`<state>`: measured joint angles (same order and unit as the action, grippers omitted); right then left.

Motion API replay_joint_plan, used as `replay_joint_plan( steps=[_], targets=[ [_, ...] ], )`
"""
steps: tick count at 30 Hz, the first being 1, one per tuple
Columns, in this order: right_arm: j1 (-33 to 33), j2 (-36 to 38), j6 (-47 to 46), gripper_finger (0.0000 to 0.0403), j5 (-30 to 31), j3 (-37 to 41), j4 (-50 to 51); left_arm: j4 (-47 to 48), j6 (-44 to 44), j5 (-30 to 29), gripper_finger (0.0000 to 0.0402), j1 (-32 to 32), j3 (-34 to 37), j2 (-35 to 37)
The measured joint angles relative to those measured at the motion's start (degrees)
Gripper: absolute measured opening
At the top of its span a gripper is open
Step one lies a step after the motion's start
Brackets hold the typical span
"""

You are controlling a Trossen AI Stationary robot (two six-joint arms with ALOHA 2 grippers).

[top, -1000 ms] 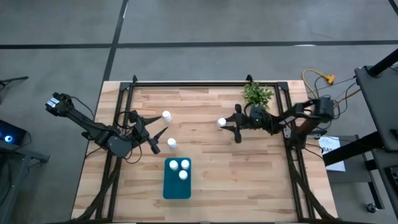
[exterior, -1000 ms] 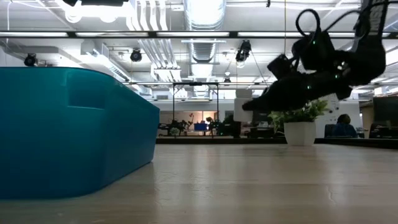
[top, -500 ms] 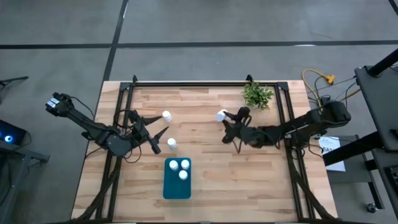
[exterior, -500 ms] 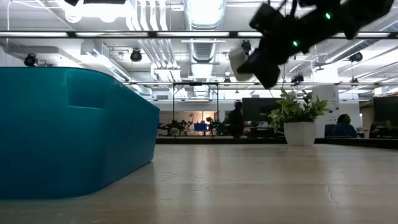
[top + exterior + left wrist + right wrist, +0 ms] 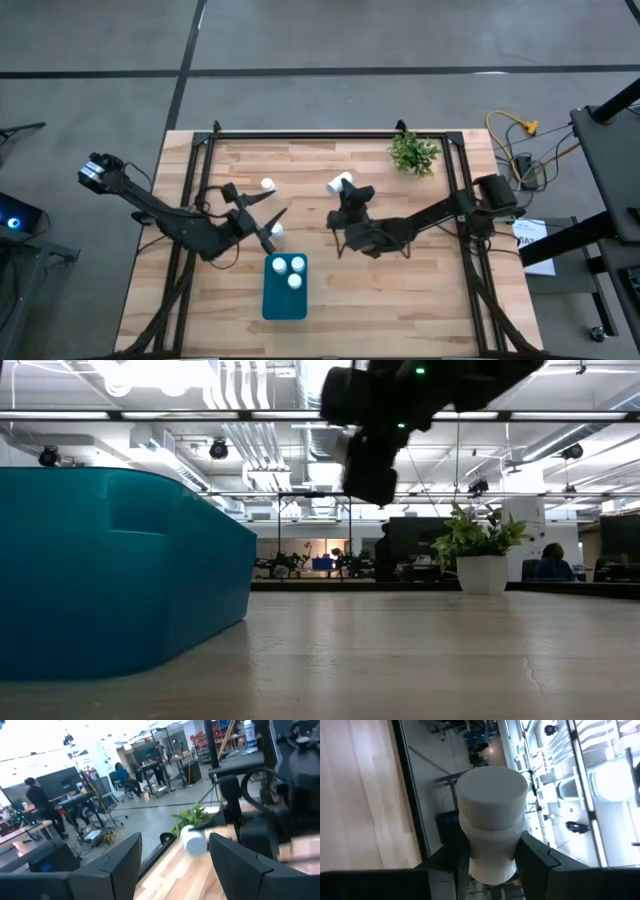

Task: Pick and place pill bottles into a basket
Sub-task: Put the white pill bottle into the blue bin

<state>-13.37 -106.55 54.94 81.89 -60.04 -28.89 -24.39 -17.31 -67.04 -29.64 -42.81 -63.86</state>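
Observation:
My right gripper point(image 5: 346, 192) hangs over the table's middle, shut on a white pill bottle point(image 5: 339, 184) that is clear of the wood. My left gripper point(image 5: 272, 215) stands open at mid-left with nothing between its fingers. One loose bottle point(image 5: 268, 185) stands on its base just beyond the left gripper, another point(image 5: 277, 231) just nearer. The teal basket point(image 5: 285, 298) sits near the front edge with three bottles point(image 5: 294, 281) upright inside. In the left wrist view the held bottle point(image 5: 194, 840) shows beyond my open fingers. My right gripper pinches the bottle's body point(image 5: 489, 856) just below the cap between its two fingers point(image 5: 536, 856). The ribbed cap point(image 5: 492, 787) sticks out to one side of the fingertips. The fingers come in about level, pointing toward the far edge. The bottle lies across them, lifted clear of the table.
A small potted plant point(image 5: 414, 153) stands at the far right corner of the wooden top. A dark metal frame point(image 5: 330, 133) runs along the table's far and side edges. Bare wood lies to the right of the basket point(image 5: 110, 575).
My right gripper has carried the bottle up from beside the plant toward the table's left and middle, rolling its wrist so the cap now points toward the table's left. My left gripper has edged toward the table's right, staying open.

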Motion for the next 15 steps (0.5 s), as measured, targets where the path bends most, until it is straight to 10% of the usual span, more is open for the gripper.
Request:
replay_joint_plan(
  steps=[15],
  targets=[
    [-0.15, -0.65, 6.11, 0.0113, -3.4, -6.32, -0.37, -4.75, -2.51, 0.74, 0.0215, 3.99, -3.6, -7.93]
  ],
)
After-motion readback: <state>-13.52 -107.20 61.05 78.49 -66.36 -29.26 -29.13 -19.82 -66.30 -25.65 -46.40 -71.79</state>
